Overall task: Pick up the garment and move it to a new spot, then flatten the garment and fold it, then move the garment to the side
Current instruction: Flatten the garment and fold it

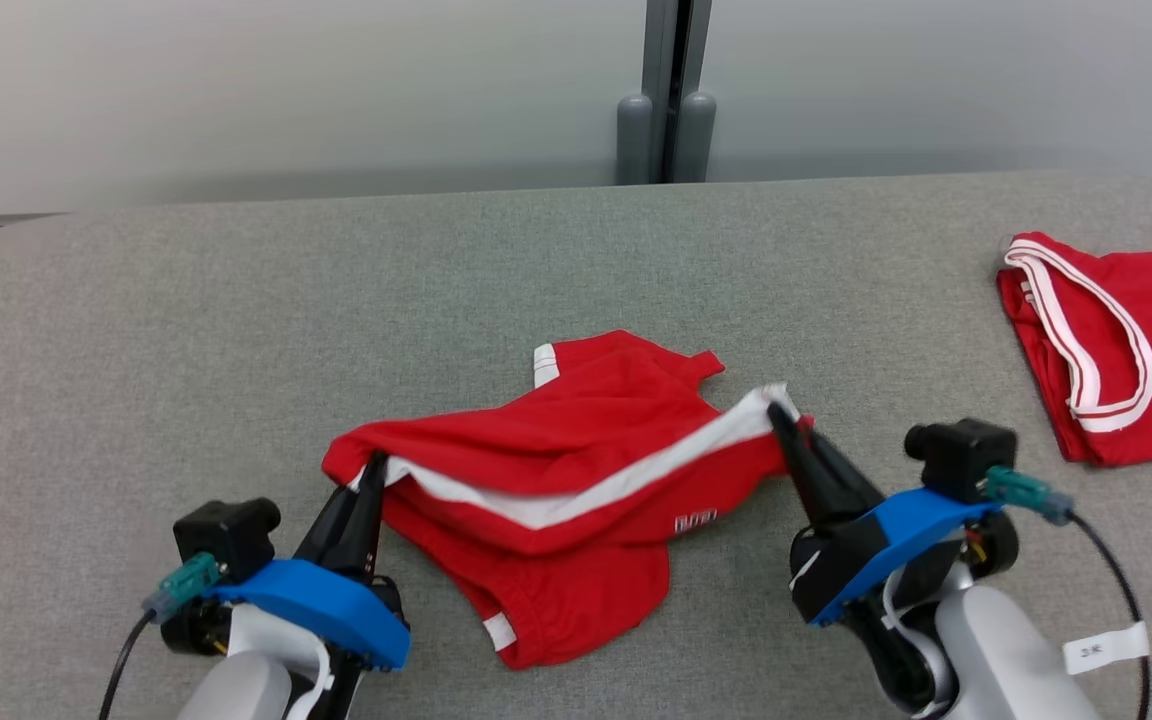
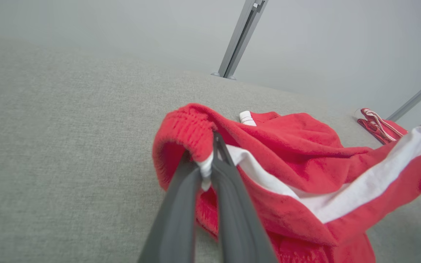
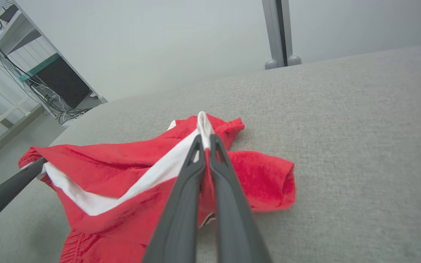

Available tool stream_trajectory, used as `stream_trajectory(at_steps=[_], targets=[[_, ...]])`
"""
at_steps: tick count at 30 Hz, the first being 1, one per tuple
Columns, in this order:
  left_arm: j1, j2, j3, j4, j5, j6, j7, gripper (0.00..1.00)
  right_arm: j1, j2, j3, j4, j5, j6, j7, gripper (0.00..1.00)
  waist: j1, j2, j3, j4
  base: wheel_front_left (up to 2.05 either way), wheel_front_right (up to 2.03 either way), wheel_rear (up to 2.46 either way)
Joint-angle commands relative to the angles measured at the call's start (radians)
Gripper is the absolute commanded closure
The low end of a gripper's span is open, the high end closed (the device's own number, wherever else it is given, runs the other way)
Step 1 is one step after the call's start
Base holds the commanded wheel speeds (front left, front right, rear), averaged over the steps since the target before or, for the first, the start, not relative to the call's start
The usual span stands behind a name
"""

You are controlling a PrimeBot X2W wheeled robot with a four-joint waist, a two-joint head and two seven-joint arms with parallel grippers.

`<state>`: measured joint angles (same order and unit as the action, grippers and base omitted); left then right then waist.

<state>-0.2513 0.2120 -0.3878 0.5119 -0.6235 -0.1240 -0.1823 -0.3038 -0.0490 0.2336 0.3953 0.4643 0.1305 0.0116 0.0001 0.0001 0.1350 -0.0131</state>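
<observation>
The red garment [image 1: 586,440] lies crumpled in the middle of the desk [image 1: 186,320], its white band pinched at one end by the left end effector [image 1: 373,468] and at the other by the right end effector [image 1: 774,408]. Both grips look shallow, so an uneven lift could pull the band free or drag the lower folds. A second red garment [image 1: 1106,350] at the desk's right edge limits room there.
</observation>
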Motion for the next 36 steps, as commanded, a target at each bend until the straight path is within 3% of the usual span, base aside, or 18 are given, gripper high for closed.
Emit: stream_trajectory(at_steps=[1, 5, 11, 15, 19, 24, 30, 36], targets=[[0.007, 0.009, 0.003, -0.05, -0.017, -0.006, 0.013, 1.0, 0.006, -0.002, -0.017, -0.053, -0.02, 0.001, -0.005, 1.0, -0.0001, -0.0001, -0.01, -0.001, 0.0, 0.0, 0.0], [0.03, 0.024, -0.002, -0.239, -0.092, -0.008, 0.087, 1.0, 0.054, -0.015, -0.076, -0.246, -0.061, 0.001, 0.033, 1.0, -0.0001, -0.0001, -0.023, -0.007, 0.0, 0.0, 0.0], [0.001, 0.08, 0.008, -0.564, -0.279, -0.009, 0.295, 1.0, 0.098, -0.05, -0.153, -0.564, -0.096, 0.001, 0.176, 1.0, -0.0001, -0.0001, -0.013, -0.016, 0.0, 0.0, 0.0], [-0.087, 0.128, 0.034, -0.673, -0.347, 0.022, 0.431, 1.0, 0.031, -0.091, -0.174, -0.67, -0.089, 0.001, 0.271, 1.0, -0.0001, -0.0001, 0.026, -0.031, 0.0, 0.0, 0.0], [-0.217, 0.161, 0.064, -0.67, -0.362, 0.053, 0.513, 1.0, -0.114, -0.134, -0.162, -0.63, -0.043, 0.001, 0.327, 1.0, -0.0001, -0.0001, 0.099, -0.059, 0.0, 0.0, 0.0], [-0.441, 0.205, 0.083, -0.583, -0.28, 0.069, 0.55, 1.0, -0.396, -0.188, -0.115, -0.479, -0.024, 0.001, 0.306, 1.0, -0.0001, -0.0001, 0.231, -0.092, 0.0, 0.0, 0.0], [-0.732, 0.211, 0.097, -0.415, -0.172, 0.065, 0.504, 1.0, -0.756, -0.208, -0.058, -0.281, -0.053, 0.001, 0.143, 1.0, -0.0001, -0.0001, 0.353, -0.118, 0.0, 0.0, 0.0], [-0.94, 0.176, 0.103, -0.267, -0.08, 0.045, 0.342, 1.0, -0.968, -0.202, -0.021, -0.123, -0.12, 0.0, -0.079, 1.0, -0.0001, -0.0001, 0.372, -0.131, 0.0, 0.0, 0.0]])
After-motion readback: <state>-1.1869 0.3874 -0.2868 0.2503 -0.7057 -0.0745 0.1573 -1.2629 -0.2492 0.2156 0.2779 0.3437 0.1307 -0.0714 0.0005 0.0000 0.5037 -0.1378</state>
